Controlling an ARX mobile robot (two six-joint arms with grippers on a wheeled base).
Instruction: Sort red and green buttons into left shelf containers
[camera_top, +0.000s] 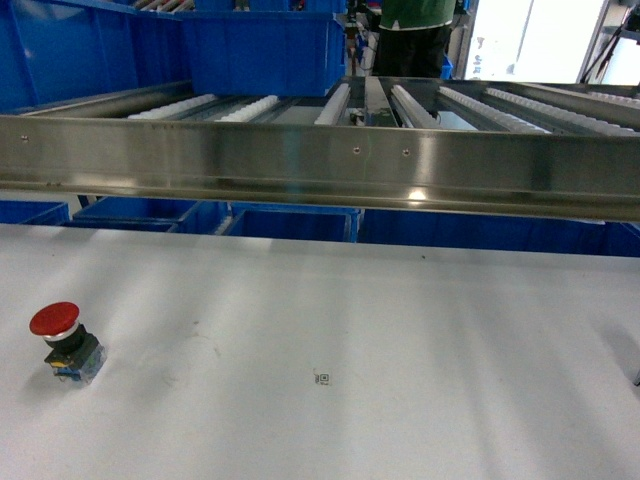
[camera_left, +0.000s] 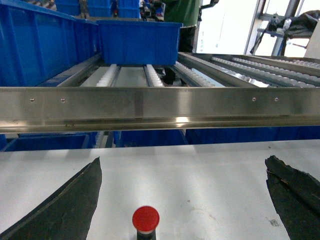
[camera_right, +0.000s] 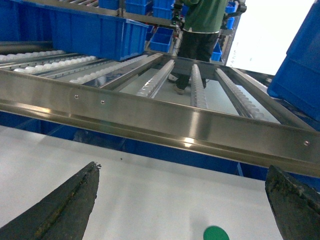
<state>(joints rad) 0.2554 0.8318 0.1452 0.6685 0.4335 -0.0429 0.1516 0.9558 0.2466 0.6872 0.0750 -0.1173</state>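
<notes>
A red button is seen standing upright on the white table, near its left edge in the head view. In the left wrist view the same button is framed between the fingers of the left gripper, which are spread wide apart and touch nothing. The right gripper is likewise held apart and empty; a green button is partly visible below it.

For the grasp, the left gripper should be lowered squarely over the cap and closed on the blocky base, not the glossy cap, which is judged likely to slip.

A steel rail crosses between the table and the roller shelf. The load should be lifted above this rail before being carried to the blue crate on the left. Open table surrounds the button on all sides.
</notes>
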